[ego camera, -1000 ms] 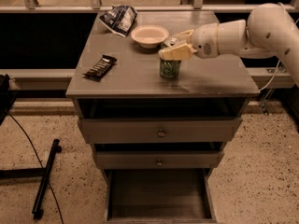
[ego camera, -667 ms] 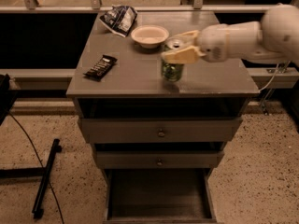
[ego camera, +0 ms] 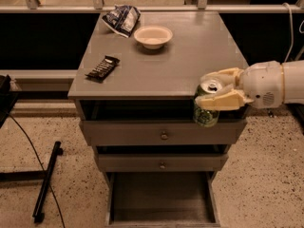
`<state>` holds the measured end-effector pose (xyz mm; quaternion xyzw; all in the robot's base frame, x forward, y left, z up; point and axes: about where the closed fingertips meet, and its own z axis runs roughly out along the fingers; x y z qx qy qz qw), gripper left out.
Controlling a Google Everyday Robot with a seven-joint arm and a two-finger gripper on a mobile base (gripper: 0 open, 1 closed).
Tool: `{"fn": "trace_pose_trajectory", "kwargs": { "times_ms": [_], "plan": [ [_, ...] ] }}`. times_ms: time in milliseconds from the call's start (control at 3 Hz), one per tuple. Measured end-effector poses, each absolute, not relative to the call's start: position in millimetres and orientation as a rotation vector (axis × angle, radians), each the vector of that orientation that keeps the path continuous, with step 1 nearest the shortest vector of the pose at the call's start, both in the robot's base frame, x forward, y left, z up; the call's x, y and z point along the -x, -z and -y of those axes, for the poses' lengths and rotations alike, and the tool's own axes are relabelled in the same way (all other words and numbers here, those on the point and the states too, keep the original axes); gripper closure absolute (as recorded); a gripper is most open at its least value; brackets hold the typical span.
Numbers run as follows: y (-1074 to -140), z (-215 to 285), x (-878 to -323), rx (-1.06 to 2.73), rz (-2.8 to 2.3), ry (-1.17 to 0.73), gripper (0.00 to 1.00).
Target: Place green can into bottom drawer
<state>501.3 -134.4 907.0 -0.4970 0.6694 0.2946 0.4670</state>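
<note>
**Green can held in the air at the cabinet's front right corner**

You have the grey, flat-topped cabinet [ego camera: 190, 56] in the middle of the view, standing on a speckled floor [ego camera: 266, 175].

At the foot of the cabinet, the bottom drawer [ego camera: 161, 198], a deep grey tray with a plain floor, is pulled out and open. Nothing lies on the part of its floor you can see.

Above it in the cabinet front sit two shallower grey drawers. The upper one [ego camera: 123, 133] and the lower one [ego camera: 128, 163] are both pushed in, and each has a small round brass knob.

The white robot arm [ego camera: 273, 84] reaches in from the right of the cabinet, level with its top edge.

A black floor stand [ego camera: 46, 184] lies to the left of the cabinet.

On the cabinet top, the crumpled blue-and-white snack bag [ego camera: 122, 19] is at the back left. The round white bowl [ego camera: 153, 36] sits just beside it, toward the middle.

The cream two-finger gripper [ego camera: 205, 90] is at the cabinet's front right corner, clenched around the green can [ego camera: 205, 117]. One finger lies behind the can's silver top and the other across its front.

The mottled green-and-white can is upright. It is off the cabinet top and hangs in front of the right end of the upper shallow drawer, well above the bottom drawer.

The dark, flat snack bar [ego camera: 102, 68] lies near the cabinet top's front left edge.
</note>
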Motion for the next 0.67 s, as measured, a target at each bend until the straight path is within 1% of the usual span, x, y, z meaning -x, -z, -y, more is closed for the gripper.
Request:
{"fn": "trace_pose_trajectory", "kwargs": {
  "times_ms": [333, 667],
  "plan": [
    [-904.6, 135.1, -502.7, 1.221, -1.638, -0.720, 1.00],
    [-875.5, 142.8, -519.6, 1.238, -1.578, -0.684, 1.00]
  ]
}}
